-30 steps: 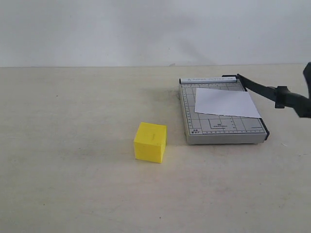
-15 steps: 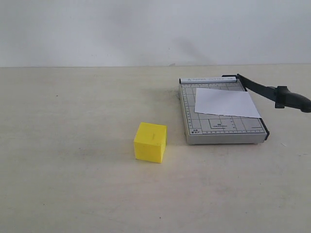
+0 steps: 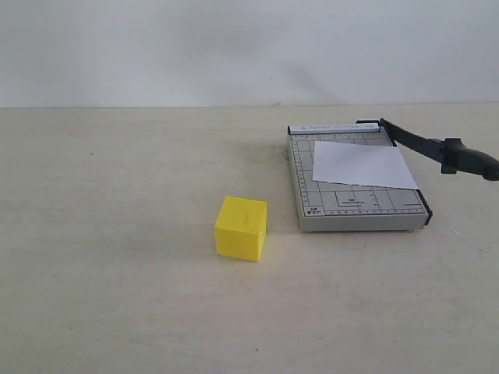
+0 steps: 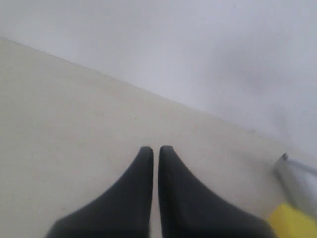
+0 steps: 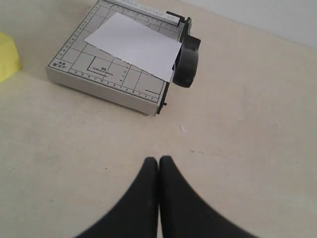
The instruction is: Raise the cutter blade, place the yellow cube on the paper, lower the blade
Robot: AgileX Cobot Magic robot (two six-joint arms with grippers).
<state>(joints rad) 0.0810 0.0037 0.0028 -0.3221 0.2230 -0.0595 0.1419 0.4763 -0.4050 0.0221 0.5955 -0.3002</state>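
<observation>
The yellow cube (image 3: 241, 228) sits on the beige table, left of the grey gridded board (image 3: 355, 204); its corner also shows in the wrist views (image 5: 7, 57) (image 4: 292, 221). The white paper (image 3: 363, 165) (image 5: 132, 45) lies on the board. The cutter blade (image 3: 437, 149) is raised at an angle off the board's right edge, its thick handle (image 5: 187, 62) pointing outward. Neither gripper shows in the exterior view. My left gripper (image 4: 155, 148) is shut and empty over bare table. My right gripper (image 5: 158, 159) is shut and empty, on the table side away from the board's handle corner.
A pale wall (image 3: 249, 47) rises behind the table. The board's edge (image 4: 292, 178) shows blurred in the left wrist view.
The right arm, seen at the handle at the right edge a second ago, has left the exterior view. The blade stays raised; cube and paper have not moved.
</observation>
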